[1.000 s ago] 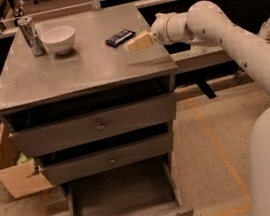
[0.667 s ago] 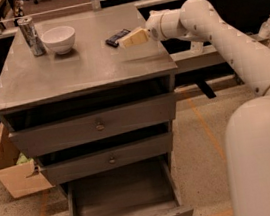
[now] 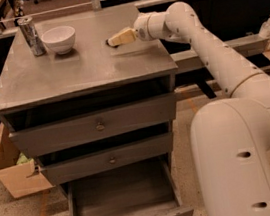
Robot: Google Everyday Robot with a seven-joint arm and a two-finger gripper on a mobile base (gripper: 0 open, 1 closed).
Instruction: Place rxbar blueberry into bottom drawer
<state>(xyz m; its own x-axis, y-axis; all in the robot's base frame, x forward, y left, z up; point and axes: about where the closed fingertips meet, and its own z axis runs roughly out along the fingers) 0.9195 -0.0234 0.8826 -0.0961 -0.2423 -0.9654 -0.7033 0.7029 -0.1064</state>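
- Grey cabinet top carries a silver can, a white bowl and, far right, the gripper lying low over the rxbar blueberry, a dark sliver at its tip; whether it grips cannot be told.
- Below, the bottom drawer stands pulled out.

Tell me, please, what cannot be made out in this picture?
1. The snack bar: camera view, almost wholly hidden beneath the gripper at the back right of the cabinet top; wrapper lettering unreadable.
2. The bottom drawer: its front is partly cut off by the picture's lower edge.
3. The can: label too blurred to read.
4. The cardboard box: partly hidden behind the cabinet.
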